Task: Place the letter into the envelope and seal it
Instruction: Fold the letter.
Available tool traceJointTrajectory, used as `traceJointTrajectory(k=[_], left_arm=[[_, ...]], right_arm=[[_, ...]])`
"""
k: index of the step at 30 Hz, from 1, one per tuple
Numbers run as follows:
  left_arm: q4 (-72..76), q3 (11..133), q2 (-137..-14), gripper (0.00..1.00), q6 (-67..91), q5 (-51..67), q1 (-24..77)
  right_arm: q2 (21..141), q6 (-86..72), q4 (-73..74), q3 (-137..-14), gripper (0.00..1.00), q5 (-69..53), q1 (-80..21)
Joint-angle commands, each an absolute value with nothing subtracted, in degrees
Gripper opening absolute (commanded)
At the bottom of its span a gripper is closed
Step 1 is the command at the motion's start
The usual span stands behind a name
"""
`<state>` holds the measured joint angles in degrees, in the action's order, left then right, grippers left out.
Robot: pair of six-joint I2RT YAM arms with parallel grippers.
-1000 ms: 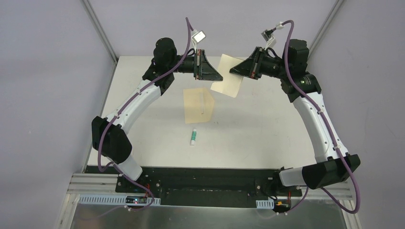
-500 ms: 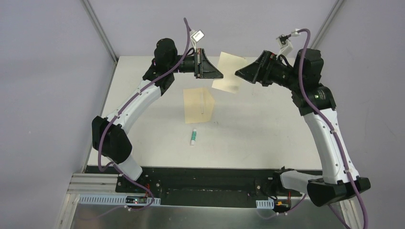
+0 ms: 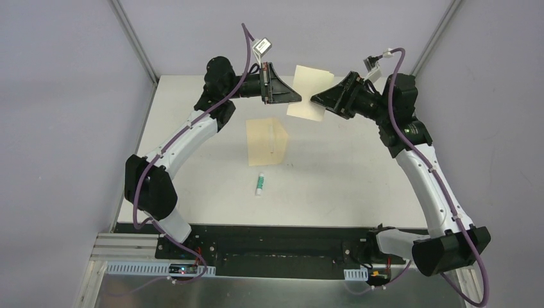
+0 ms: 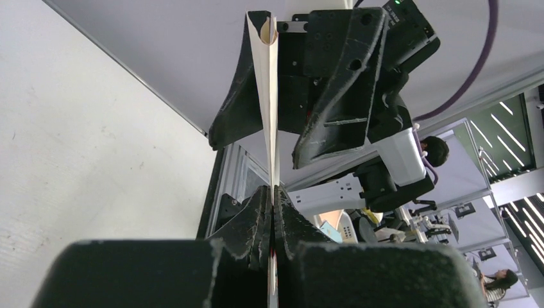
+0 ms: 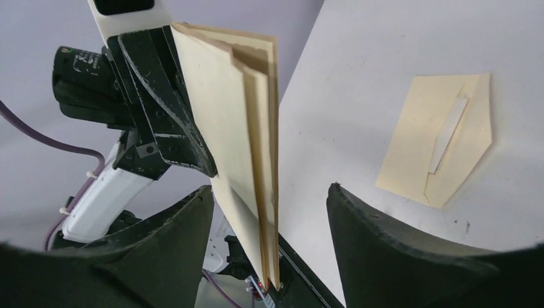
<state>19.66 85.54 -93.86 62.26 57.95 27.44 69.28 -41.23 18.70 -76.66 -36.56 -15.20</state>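
Since a second ago our right gripper (image 3: 313, 99) has let go of the pale cream folded paper letter (image 3: 314, 80), swung clear and come back. It now stands with its jaws spread on either side of the sheet's right edge, closing on it. The letter hangs on edge in the air above the far part of the white table (image 3: 359, 186). Only our left gripper (image 3: 298, 98) carries it, fingers pressed together on the left edge. We read this as a change of hold. In the right wrist view the folded layers fan apart a little at the top, so a fresh pinch there would probably keep the fold shut for sliding in. The flat yellow-tan manila envelope (image 3: 267, 142) lies on the table below and nearer to us, well apart from the letter. Its pointed flap appears laid open, leaving the pocket free. A small white-and-green tube (image 3: 260, 183) lies nearer still, beside nothing, likely waiting for the sealing step.
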Motion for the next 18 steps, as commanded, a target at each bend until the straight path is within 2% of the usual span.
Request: traceJointTrajectory(k=[1,7,12,15,18], left_arm=[[25.8,84.9,-94.4,0.0,65.6,57.6,28.0],[26.1,83.7,-94.6,0.0,66.1,56.7,28.0],[24.8,83.1,-94.6,0.0,65.0,55.5,28.0],[23.3,83.0,-94.4,0.0,63.9,54.7,28.0],[20.4,83.5,-94.5,0.0,61.7,54.2,28.0]], right_arm=[[69.8,-50.2,3.9,-74.4,0.65,-39.4,-14.9],[71.0,-58.0,-7.1,-70.6,0.52,-40.2,-15.0],[71.1,-60.3,-9.0,-68.6,0.35,-39.7,-15.0],[71.3,-60.2,-8.5,-67.9,0.2,-39.4,-14.9],[71.3,-58.2,-5.6,-68.6,0.0,-38.4,-14.9]])
